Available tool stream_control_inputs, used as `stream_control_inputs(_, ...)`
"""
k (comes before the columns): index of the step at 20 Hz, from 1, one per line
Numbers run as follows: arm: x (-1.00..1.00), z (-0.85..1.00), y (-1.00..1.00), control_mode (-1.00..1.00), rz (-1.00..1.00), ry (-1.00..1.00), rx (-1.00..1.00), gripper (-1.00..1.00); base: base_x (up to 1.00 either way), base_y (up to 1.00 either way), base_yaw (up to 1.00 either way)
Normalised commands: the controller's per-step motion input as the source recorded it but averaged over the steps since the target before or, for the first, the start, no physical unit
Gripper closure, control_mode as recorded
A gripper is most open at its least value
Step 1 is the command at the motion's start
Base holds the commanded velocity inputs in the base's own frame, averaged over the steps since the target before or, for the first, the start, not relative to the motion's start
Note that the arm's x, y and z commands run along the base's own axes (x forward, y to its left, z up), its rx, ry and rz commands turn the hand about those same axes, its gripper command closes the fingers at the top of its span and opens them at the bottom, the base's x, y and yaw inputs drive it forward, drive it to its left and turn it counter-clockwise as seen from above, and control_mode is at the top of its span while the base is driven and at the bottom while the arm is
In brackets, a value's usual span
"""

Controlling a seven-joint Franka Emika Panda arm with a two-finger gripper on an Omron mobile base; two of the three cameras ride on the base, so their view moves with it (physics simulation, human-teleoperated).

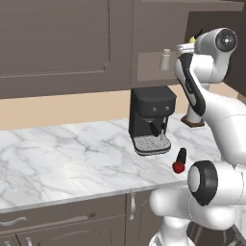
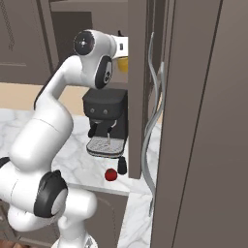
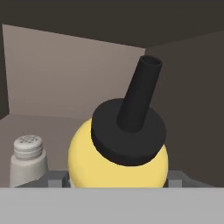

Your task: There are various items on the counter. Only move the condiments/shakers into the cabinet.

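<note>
Two condiments inside the cabinet (image 3: 65, 74): grey shaker (image 3: 27, 158) standing on its shelf, yellow squeeze bottle (image 3: 118, 157) beside it, pinched at its sides by the gripper (image 3: 118, 178); dark bottle (image 1: 181, 156) and red fruit (image 1: 178, 166) on the counter (image 1: 72, 163) by the coffee machine (image 1: 151, 120).

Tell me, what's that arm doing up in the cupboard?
Pincer shut on yellow squeeze bottle, inside cabinet. Grey shaker already on the shelf. Small dark bottle on counter beside red fruit.

Soft, even light leaves my tabletop (image 1: 72, 158) bright and glare-free, shadows faint, while the cabinet (image 3: 65, 70) interior sits dim but sharp.
</note>
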Motion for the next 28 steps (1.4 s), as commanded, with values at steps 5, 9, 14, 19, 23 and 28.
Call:
stream_control_inputs(5,0.54,-0.01,0.0,-1.0,0.0,0.03,0.0,1.0,0.0,0.0,0.0)
stream_control_inputs(9,0.47,-0.23,0.0,-1.0,0.0,0.08,0.0,1.0,0.0,0.0,0.0)
stream_control_inputs(14,0.38,-0.4,0.0,-1.0,0.0,0.11,0.0,1.0,0.0,0.0,0.0)
stream_control_inputs(19,0.36,-0.34,0.0,-1.0,0.0,0.11,0.0,1.0,0.0,0.0,0.0)
stream_control_inputs(23,0.23,-0.28,0.0,-1.0,0.0,0.03,0.0,1.0,0.0,0.0,0.0)
stream_control_inputs(28,0.13,-0.29,0.0,-1.0,0.0,0.0,0.0,-1.0,0.0,0.0,0.0)
